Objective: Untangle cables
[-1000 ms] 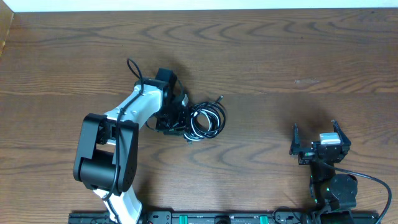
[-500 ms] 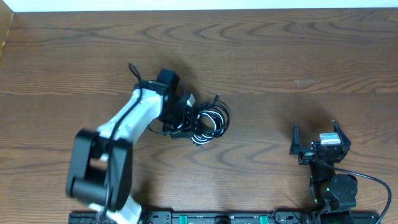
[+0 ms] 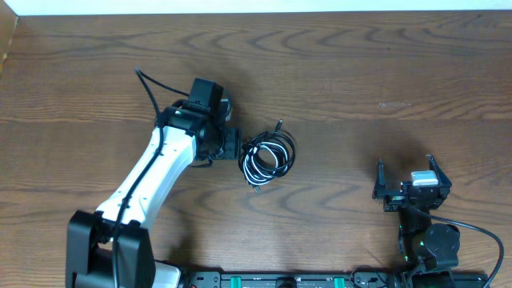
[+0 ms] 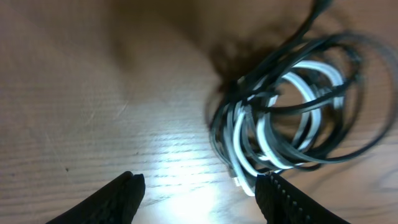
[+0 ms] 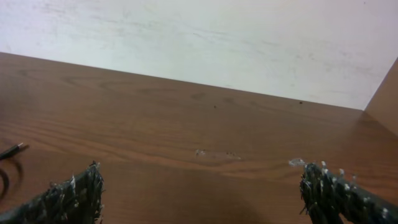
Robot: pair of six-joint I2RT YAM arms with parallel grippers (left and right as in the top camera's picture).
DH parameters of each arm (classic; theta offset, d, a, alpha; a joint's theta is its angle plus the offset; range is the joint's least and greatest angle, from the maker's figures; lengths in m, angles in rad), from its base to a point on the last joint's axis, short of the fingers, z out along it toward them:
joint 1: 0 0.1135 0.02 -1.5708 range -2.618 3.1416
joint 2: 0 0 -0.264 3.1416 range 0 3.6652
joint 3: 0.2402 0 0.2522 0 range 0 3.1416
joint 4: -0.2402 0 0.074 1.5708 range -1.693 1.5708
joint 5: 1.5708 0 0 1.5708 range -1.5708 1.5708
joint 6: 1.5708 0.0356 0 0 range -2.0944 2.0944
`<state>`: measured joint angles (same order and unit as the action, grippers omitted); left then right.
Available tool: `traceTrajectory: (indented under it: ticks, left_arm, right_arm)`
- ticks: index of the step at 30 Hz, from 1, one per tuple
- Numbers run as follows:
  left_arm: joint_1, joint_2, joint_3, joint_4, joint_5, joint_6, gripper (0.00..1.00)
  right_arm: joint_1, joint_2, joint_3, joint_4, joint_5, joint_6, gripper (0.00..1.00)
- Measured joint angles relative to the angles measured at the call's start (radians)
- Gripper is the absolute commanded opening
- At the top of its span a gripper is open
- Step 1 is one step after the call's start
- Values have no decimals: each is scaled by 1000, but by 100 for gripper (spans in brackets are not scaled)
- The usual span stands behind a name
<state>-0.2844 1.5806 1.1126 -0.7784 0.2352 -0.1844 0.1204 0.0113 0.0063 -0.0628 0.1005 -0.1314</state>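
The cables lie in one tangled coil on the wooden table. The black cable (image 3: 282,150) loops around the shorter white cable (image 3: 258,160), and a black plug end (image 3: 279,126) sticks out at the top. My left gripper (image 3: 237,149) stands open just left of the coil, holding nothing. In the left wrist view the black cable (image 4: 219,121) and the white cable (image 4: 266,140) fill the upper right, and the left gripper (image 4: 202,186) has bare table between its fingers. My right gripper (image 3: 406,170) stands wide open and empty, far to the right.
The right wrist view shows the right gripper (image 5: 202,186) over bare table, a black plug tip (image 5: 9,151) at the far left and a pale wall (image 5: 199,37) beyond the table's far edge. The arm bases' rail (image 3: 272,280) runs along the front edge.
My left gripper has opened and let go of the coil, then drawn back a little to the left as its arm swung. The coil shifted slightly right and lies still. The right arm has not moved.
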Motion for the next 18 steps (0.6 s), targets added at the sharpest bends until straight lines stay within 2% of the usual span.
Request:
traceTrajectory:
  ticks: [3, 11, 12, 18]
  left_arm:
    - [-1, 34, -37, 11, -16, 19, 50]
    - [-2, 170, -90, 85, -32, -7, 48]
    - [-2, 186, -90, 91, -32, -24, 45]
    - [-6, 226, -84, 66, 20, -92, 43]
  right_arm:
    - [0, 0, 0, 0, 0, 0, 99]
    - [0, 0, 0, 0, 0, 0, 99]
    - [0, 0, 0, 0, 0, 0, 99]
    - [0, 0, 0, 0, 0, 0, 99]
